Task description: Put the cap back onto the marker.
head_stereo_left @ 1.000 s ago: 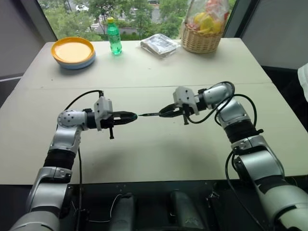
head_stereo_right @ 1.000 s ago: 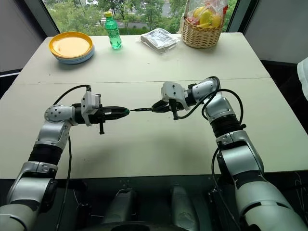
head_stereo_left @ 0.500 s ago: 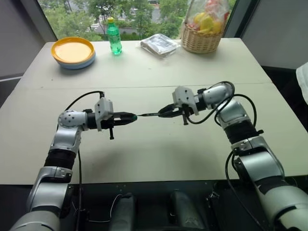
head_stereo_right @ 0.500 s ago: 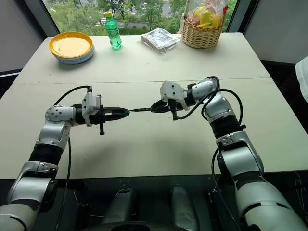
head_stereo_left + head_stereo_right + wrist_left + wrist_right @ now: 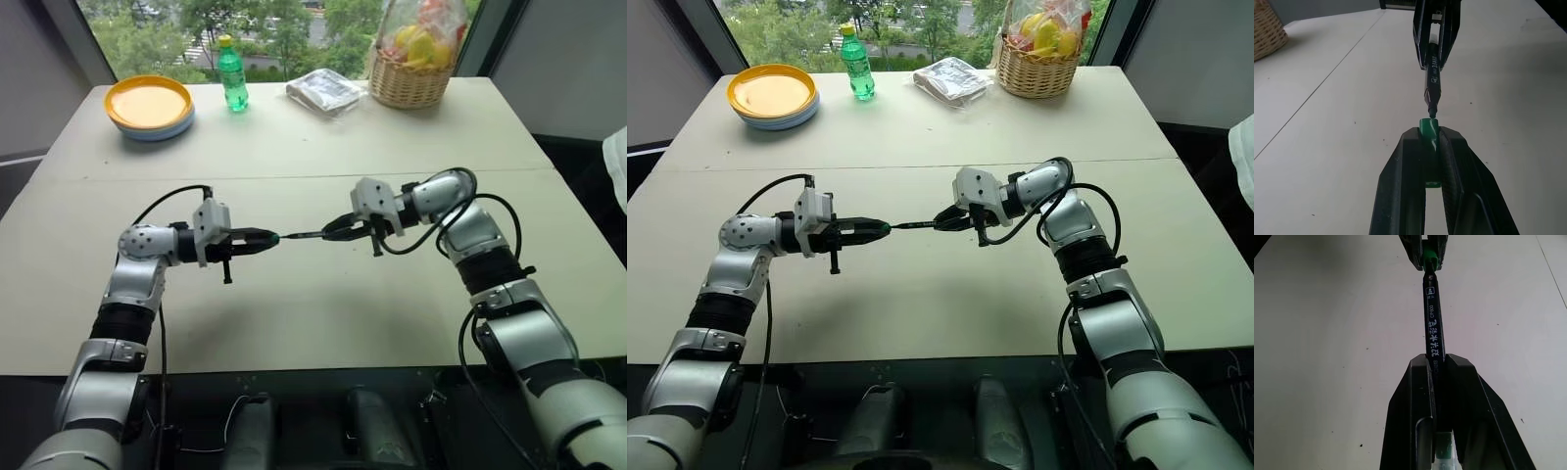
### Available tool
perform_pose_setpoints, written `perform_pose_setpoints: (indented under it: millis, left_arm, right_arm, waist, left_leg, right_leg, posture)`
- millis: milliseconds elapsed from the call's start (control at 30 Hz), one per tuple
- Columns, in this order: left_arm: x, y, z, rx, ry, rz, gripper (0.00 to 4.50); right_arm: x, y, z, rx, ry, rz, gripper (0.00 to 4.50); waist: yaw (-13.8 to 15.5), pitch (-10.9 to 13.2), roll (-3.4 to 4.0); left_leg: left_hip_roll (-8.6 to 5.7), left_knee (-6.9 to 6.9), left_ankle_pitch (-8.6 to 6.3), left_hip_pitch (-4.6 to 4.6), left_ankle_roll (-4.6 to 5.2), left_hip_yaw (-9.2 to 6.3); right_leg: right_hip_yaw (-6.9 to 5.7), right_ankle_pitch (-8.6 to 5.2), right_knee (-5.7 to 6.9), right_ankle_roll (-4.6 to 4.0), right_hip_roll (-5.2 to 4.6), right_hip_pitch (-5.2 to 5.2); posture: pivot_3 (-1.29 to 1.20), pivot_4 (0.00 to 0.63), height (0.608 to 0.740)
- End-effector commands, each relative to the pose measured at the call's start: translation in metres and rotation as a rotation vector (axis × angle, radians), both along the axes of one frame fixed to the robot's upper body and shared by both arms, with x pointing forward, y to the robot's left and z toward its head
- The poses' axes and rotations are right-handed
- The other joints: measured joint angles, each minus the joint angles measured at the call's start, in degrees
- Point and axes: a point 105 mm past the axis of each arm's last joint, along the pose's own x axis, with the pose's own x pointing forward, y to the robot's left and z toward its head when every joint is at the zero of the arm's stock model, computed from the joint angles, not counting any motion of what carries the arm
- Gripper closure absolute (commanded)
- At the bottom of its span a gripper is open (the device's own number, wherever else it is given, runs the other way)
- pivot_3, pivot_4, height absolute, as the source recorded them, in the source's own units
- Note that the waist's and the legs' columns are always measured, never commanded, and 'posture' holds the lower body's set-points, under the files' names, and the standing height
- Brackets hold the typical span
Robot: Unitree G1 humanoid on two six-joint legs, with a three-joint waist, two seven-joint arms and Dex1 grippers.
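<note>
Above the middle of the desk [image 5: 323,304], the left gripper [image 5: 263,238] clamps the green cap [image 5: 1428,128]; the right gripper [image 5: 338,229] clamps the marker [image 5: 1431,323], whose tip meets the cap's mouth.

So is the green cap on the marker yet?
Not yet: the marker tip just meets the cap mouth, dark barrel still exposed.

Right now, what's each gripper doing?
Left gripper: shut on the tiny green plastic cap.
Right gripper: shut on the thin dark marker.
</note>
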Motion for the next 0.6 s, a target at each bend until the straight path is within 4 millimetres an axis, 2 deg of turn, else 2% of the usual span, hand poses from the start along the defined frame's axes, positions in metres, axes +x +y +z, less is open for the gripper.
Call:
perform_pose_setpoints:
  millis: [33,600]
  left_arm:
    - [-0.0012,-0.0047,0.0126,-0.007,-0.049,-0.023,4.50]
    - [-0.0052,-0.0117,0.0088,0.011,-0.011,-0.062,4.50]
  right_arm:
    - [-0.0032,0.0057,0.0095,0.022,-0.034,0.028,4.48]
    - [-0.0077,0.0108,0.0096,0.028,-0.034,0.044,4.48]
  waist:
    - [0.0,0.0,0.00]
    - [0.0,0.0,0.00]
  left_leg:
    - [0.00,0.00,0.00,0.00,0.00,0.00]
    - [0.00,0.00,0.00,0.00,0.00,0.00]
  right_leg:
    - [0.00,0.00,0.00,0.00,0.00,0.00]
    - [0.00,0.00,0.00,0.00,0.00,0.00]
  posture:
    - [0.00,0.150,0.740]
    - [0.00,0.150,0.740]
